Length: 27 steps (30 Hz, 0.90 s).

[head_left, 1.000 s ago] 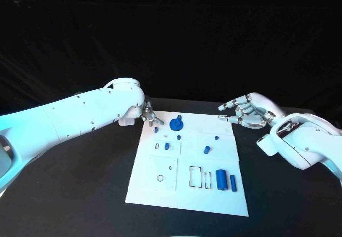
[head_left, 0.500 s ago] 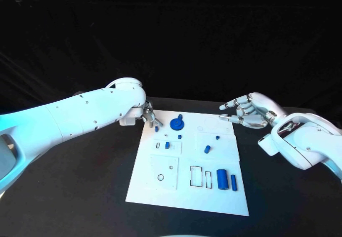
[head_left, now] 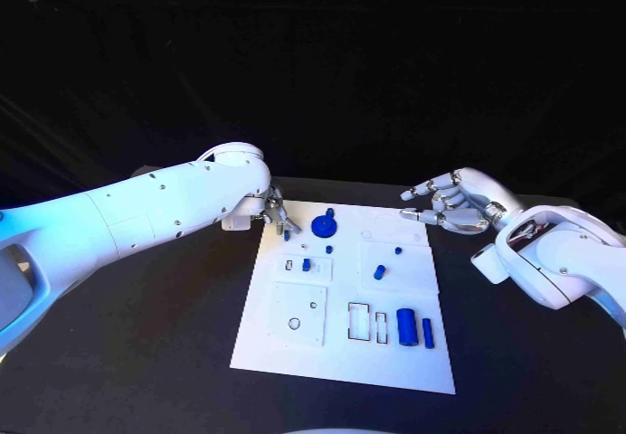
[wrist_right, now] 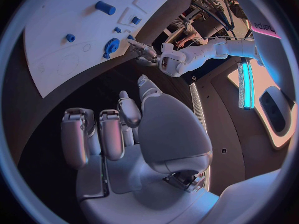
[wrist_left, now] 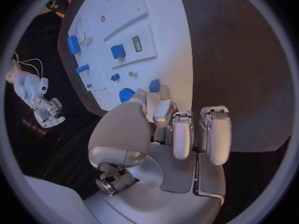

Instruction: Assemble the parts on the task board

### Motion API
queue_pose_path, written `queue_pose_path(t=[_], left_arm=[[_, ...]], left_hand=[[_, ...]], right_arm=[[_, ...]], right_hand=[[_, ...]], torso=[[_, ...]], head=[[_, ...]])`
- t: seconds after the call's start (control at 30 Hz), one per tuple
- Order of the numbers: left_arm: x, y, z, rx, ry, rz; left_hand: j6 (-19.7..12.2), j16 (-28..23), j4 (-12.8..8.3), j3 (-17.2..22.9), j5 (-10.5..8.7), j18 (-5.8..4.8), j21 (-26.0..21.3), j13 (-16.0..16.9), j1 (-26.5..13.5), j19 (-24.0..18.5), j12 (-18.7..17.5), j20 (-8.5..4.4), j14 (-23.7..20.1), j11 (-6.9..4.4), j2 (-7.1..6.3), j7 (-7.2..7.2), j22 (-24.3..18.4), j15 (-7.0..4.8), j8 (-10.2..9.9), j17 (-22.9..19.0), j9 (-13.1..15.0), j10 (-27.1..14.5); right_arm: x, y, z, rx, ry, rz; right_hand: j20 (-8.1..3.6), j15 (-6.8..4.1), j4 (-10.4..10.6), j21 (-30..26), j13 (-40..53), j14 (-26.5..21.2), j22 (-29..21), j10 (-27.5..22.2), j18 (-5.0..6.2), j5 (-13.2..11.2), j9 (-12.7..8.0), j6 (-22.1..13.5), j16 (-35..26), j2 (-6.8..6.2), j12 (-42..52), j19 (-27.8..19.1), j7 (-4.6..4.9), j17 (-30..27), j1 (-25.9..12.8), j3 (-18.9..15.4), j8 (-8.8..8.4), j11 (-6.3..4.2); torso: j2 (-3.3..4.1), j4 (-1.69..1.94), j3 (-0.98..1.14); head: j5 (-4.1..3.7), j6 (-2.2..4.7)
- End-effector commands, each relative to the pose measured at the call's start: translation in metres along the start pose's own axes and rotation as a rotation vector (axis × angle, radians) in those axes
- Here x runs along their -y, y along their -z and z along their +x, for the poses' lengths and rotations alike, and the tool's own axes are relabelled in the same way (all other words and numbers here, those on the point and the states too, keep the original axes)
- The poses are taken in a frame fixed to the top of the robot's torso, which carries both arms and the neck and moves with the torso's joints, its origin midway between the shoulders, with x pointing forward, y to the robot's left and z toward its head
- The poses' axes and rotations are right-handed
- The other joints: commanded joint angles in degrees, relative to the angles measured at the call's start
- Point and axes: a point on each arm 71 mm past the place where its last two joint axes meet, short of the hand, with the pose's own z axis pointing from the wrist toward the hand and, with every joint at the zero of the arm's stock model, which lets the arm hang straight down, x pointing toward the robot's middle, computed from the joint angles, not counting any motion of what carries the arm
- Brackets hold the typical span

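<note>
Hovering over task board (head_left: 342,334) far-left corner, our left hand (head_left: 277,212) had fingers (wrist_left: 182,134) curled, nothing gripped we saw, beside blue gear (head_left: 322,226). Right hand (head_left: 450,206) hung curled, empty, off board's right edge over counter (head_left: 156,362).

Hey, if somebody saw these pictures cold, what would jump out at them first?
Probably the white task board in the middle of the black table, dotted with small blue parts such as the blue gear near its far edge. The left hand reaches over the board's far left corner, the right hand hovers off its far right corner.
</note>
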Motion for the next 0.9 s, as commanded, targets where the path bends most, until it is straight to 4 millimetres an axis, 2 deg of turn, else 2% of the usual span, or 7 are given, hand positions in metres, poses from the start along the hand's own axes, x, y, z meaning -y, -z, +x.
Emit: queue_pose_path(t=[0.03,0.23,0.5,0.63,0.8,0.9], left_arm=[[0.0017,0.0005,0.0021,-0.022,-0.012,-0.004],[0.0007,0.0001,0.0026,-0.027,-0.015,-0.007],[0.0006,-0.0005,0.0025,-0.025,-0.007,-0.006],[0.0006,-0.0009,0.0023,-0.024,0.001,-0.001],[0.0008,-0.0022,0.0021,-0.021,0.020,0.010],[0.0005,-0.0033,0.0030,-0.025,0.030,0.016]], left_hand=[[0.47,0.18,-0.26,0.23,0.05,-0.88,0.36,0.09,0.80,6.08,0.40,0.13,6.14,-0.21,0.16,0.02,15.09,0.12,-0.08,15.07,-0.07,0.29],[0.49,0.18,-0.99,0.99,0.06,-0.88,0.36,0.02,2.64,6.08,0.36,0.11,6.14,-0.24,0.49,-0.01,15.09,0.10,-0.14,15.07,-0.15,0.27],[0.31,0.18,-2.84,4.06,0.07,-0.88,0.36,-0.04,6.49,6.08,0.33,0.00,6.14,-0.42,2.23,-0.20,15.09,-0.04,-0.40,15.07,-0.38,0.23],[0.14,0.18,-4.00,5.93,0.08,-0.88,0.36,-0.10,8.32,6.08,0.25,-0.09,6.14,-0.52,2.62,-0.30,15.09,-0.14,-0.60,15.07,-0.55,0.16],[-0.82,0.18,-6.91,11.63,0.13,-0.88,0.36,-0.44,12.50,6.08,-0.24,-0.33,6.14,-0.69,3.40,-0.41,15.09,-0.37,-1.49,15.07,-1.09,-0.25],[-1.47,0.18,-8.48,16.05,0.52,-0.88,0.36,-0.75,13.89,6.08,-0.69,-0.31,6.14,-0.47,2.77,-0.04,15.09,-0.20,-2.20,15.07,-1.53,-0.58]], right_arm=[[-0.0004,-0.0002,0.0015,-0.014,0.001,-0.005],[-0.0002,-0.0003,0.0015,-0.015,0.001,-0.005],[-0.0001,-0.0004,0.0016,-0.015,0.001,-0.004],[-0.0001,-0.0004,0.0016,-0.016,0.001,-0.004],[0.0000,-0.0002,0.0017,-0.018,0.001,-0.004],[0.0000,-0.0001,0.0018,-0.019,0.001,-0.003]], right_hand=[[-0.12,-0.31,-0.09,-0.39,0.04,4.01,6.09,-0.14,-0.26,0.35,0.09,0.39,-0.20,0.18,0.10,-0.34,-0.06,6.19,0.37,-0.24,-0.16,-0.04],[-0.12,-0.31,-0.09,-0.39,0.04,4.01,6.09,-0.14,-0.26,0.35,0.09,0.39,-0.20,0.18,0.10,-0.34,-0.06,6.19,0.37,-0.24,-0.16,-0.04],[-0.12,-0.31,-0.09,-0.39,0.04,4.01,6.09,-0.14,-0.26,0.35,0.09,0.39,-0.20,0.18,0.10,-0.34,-0.06,6.19,0.37,-0.24,-0.16,-0.04],[-0.12,-0.32,-0.12,-0.38,0.08,4.03,6.10,-0.08,-0.27,0.37,0.10,0.42,-0.17,0.24,0.18,-0.33,-0.07,6.24,0.40,-0.26,-0.17,-0.05],[-0.12,-0.32,-0.12,-0.38,0.08,4.03,6.10,-0.08,-0.27,0.37,0.10,0.42,-0.17,0.24,0.18,-0.33,-0.07,6.24,0.40,-0.26,-0.17,-0.05],[-0.12,-0.32,-0.12,-0.38,0.08,4.03,6.10,-0.08,-0.27,0.37,0.10,0.42,-0.17,0.24,0.18,-0.33,-0.07,6.24,0.40,-0.26,-0.17,-0.05]], torso=[[0.00,-0.01,0.02],[-0.03,0.03,0.04],[-0.02,-0.04,0.04],[0.02,-0.03,0.03],[0.02,-0.01,0.03],[0.01,0.00,0.02]], head=[[0.03,-0.04],[0.06,-0.03],[0.10,-0.17],[0.02,-0.31],[-0.02,-0.32],[-0.01,-0.33]])
